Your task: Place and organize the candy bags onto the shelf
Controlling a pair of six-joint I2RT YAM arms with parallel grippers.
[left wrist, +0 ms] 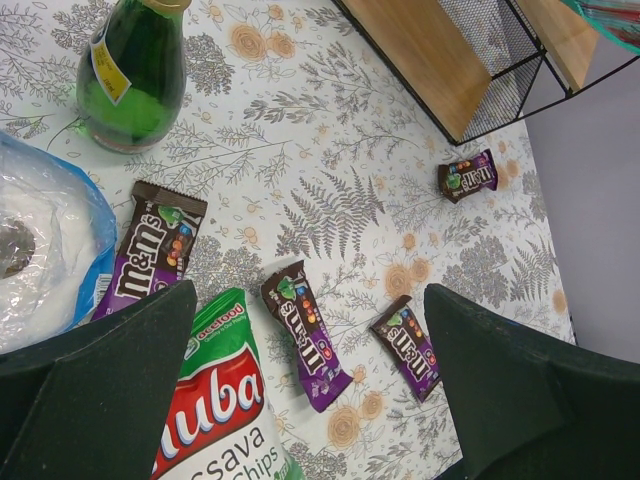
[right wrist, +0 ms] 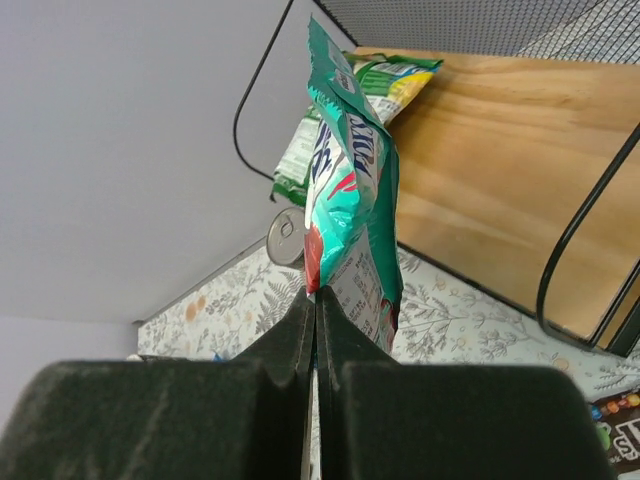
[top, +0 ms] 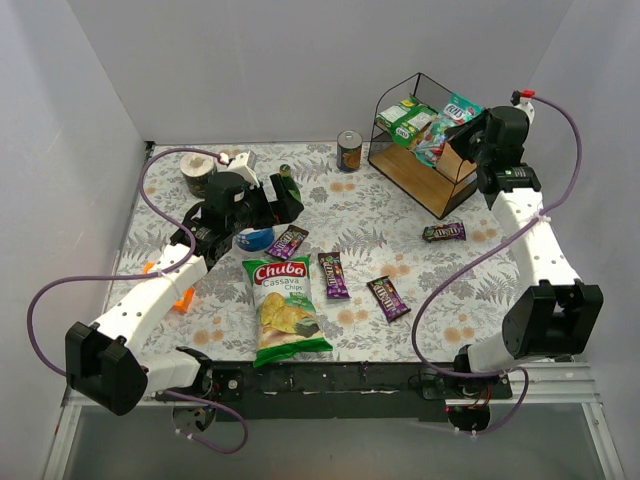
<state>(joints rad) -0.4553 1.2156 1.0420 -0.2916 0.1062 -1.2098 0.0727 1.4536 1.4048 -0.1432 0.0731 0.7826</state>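
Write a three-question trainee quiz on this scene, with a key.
1. True or false: the right tool is shut on the teal bag.
2. How many purple packets lie on the table?
3. Where are the green bags? A: on the upper board of the shelf. B: on its lower board. C: on the table.
Key: 1 true; 2 four; 3 A.
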